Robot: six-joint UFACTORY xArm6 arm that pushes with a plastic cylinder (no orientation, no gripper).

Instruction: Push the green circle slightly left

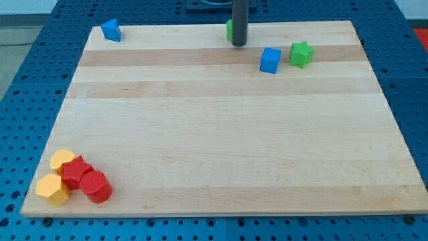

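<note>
1. The green round wooden block [229,29], the green circle, sits at 12 o'clock on the pale wooden desk [221,134], mostly hidden behind my dark rod.
2. My tip [239,44] touches or nearly touches its right side; no jaws exist on this rod.
3. Judged best: push gently toward 9 o'clock, briefly, staying centred so the circle does not slip off the far edge.
4. Count: 1 green circle, 1 green star [301,54], 2 blue blocks [271,60] [111,30], 2 red blocks [95,187] [76,172], 2 yellow blocks [53,189] [63,159].
</note>
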